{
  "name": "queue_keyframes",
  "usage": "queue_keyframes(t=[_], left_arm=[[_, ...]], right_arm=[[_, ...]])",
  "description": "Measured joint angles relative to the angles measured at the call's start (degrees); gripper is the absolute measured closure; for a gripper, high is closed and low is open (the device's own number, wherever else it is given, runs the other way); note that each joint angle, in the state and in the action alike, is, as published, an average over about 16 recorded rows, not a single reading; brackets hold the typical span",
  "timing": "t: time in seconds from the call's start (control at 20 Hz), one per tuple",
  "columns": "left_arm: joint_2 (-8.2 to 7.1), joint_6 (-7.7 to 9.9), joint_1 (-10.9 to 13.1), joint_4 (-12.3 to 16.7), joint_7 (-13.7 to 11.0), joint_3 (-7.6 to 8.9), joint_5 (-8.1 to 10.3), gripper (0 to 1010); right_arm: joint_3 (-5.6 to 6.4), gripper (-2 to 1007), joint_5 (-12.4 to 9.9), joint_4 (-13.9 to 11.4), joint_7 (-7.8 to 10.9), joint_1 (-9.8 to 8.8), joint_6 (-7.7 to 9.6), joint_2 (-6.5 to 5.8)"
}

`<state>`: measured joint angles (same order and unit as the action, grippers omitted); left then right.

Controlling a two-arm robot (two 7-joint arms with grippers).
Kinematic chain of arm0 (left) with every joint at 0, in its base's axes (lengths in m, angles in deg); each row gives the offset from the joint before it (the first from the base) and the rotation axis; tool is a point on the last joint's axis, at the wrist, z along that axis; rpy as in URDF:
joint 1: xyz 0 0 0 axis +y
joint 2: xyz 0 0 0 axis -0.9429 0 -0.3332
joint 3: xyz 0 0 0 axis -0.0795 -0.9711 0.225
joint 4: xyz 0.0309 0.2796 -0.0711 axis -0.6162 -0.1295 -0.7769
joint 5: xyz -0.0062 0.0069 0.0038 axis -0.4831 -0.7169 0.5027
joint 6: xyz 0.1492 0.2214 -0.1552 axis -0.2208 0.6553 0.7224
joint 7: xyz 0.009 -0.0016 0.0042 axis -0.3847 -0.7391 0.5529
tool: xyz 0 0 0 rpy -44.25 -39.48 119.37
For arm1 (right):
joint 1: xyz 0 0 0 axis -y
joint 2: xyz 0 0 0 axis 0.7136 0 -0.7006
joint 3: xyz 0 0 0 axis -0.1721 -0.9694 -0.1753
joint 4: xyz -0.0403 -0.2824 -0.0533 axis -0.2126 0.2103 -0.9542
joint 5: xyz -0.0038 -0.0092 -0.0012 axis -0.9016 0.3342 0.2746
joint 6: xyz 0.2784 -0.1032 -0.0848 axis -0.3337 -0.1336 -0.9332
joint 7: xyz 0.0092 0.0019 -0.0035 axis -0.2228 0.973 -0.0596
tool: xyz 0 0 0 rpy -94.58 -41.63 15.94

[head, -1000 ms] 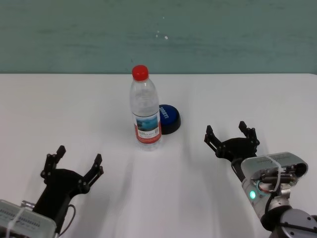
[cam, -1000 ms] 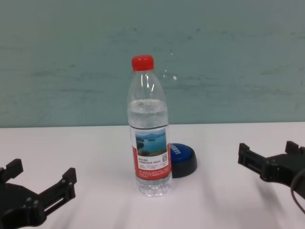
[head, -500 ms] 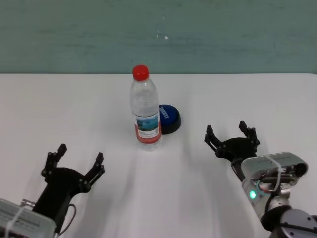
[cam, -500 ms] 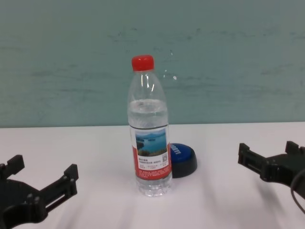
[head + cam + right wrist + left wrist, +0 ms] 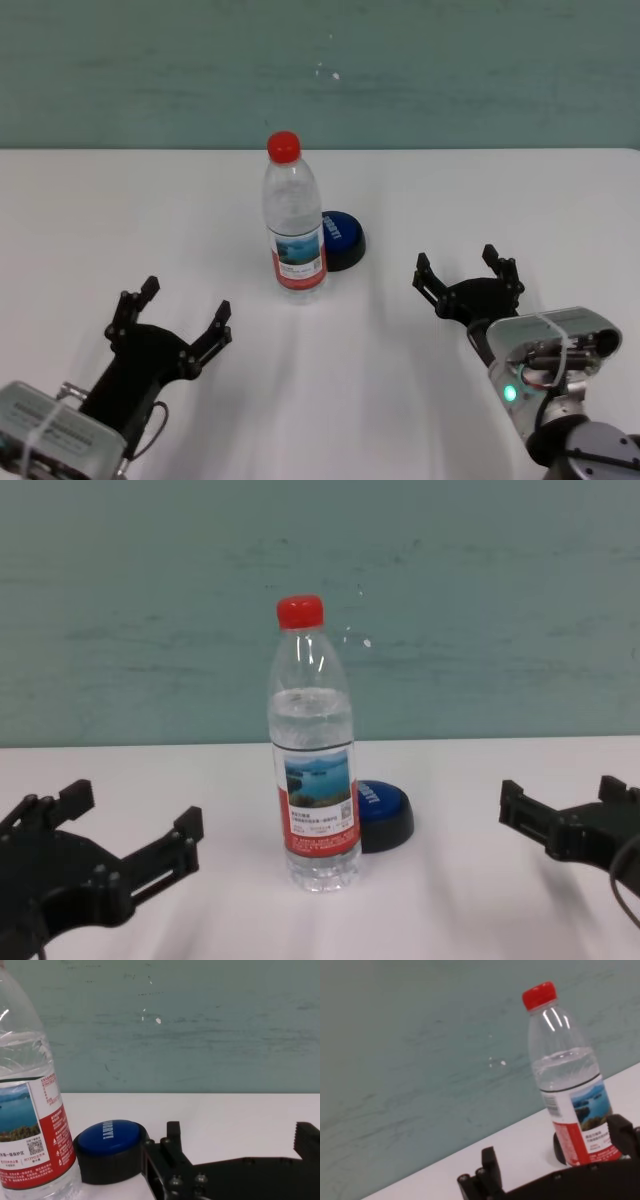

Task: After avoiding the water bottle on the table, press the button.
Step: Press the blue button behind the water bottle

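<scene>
Moved up and inward since a second ago: left gripper (image 5: 170, 320), now farther from the near edge and closer to the bottle, fingers (image 5: 187, 825) spread wide with nothing between them. Unmoved over the same second: right gripper (image 5: 467, 276), parked low over the table (image 5: 120, 220) at about 4 o'clock from the bottle, fingers also spread wide and holding nothing.

Upright near the centre of the table: the water bottle (image 5: 294, 222), red cap on top, label facing the robot. Left gripper at roughly 7 o'clock from it, well apart. Seen in the left wrist view as well: water bottle (image 5: 570, 1095) beyond the black fingertips (image 5: 490, 1167), with only a dark sliver of the button's base showing at its foot.

Just behind the bottle at about 2 o'clock: the button (image 5: 341, 238), blue dome on a black base, white lettering on top, partly hidden by the bottle from the chest view (image 5: 384, 814). Touching or merely beside: cannot tell. In the right wrist view, button (image 5: 111, 1150) close beside the bottle (image 5: 30, 1125), both beyond the right gripper's fingers (image 5: 172, 1145).
</scene>
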<state>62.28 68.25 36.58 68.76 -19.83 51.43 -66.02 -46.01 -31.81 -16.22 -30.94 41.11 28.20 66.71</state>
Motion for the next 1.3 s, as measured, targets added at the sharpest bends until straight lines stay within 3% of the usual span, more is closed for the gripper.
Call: queue_keyframes(t=[0.85, 1.3], left_arm=[[-0.46, -0.32, -0.9, -1.4, -1.1, -1.24, 1.55, 10], [-0.46, -0.36, -0.9, -1.3, -1.0, -1.19, 1.34, 10]], right_arm=[[0.13, 1, 0.0, -0.2, 0.28, -0.18, -0.24, 0.03], [1.31, 1, -1.1, -3.2, 3.78, -2.36, -0.46, -0.77]])
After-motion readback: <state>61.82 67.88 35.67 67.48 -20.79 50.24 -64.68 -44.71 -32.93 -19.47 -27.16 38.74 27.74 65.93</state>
